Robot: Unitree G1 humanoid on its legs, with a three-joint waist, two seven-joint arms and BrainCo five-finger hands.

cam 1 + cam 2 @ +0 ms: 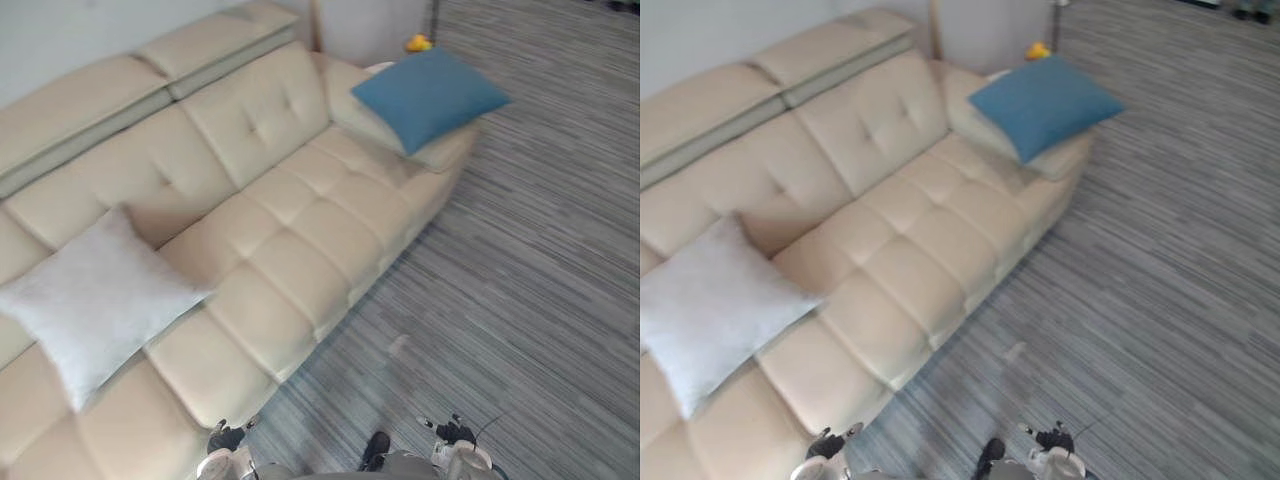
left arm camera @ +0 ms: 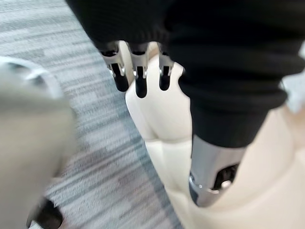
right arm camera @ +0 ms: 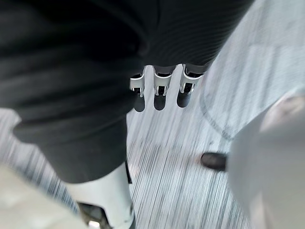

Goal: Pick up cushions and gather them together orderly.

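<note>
Fingers (image 2: 139,82) of the left hand (image 2: 206,167) hang relaxed and empty beside the beige sofa (image 1: 300,240), those of the right hand (image 3: 162,95) equally loose above the striped grey floor (image 1: 540,300), while the white cushion (image 1: 95,300) leans on the backrest (image 1: 160,175) at one end and the blue cushion (image 1: 428,95) lies on the far armrest (image 1: 442,155), well apart.

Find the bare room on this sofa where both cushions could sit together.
The middle seats of the sofa lie bare, between the white cushion at the left end and the blue cushion at the right end. At the right end only the armrest is taken.
</note>
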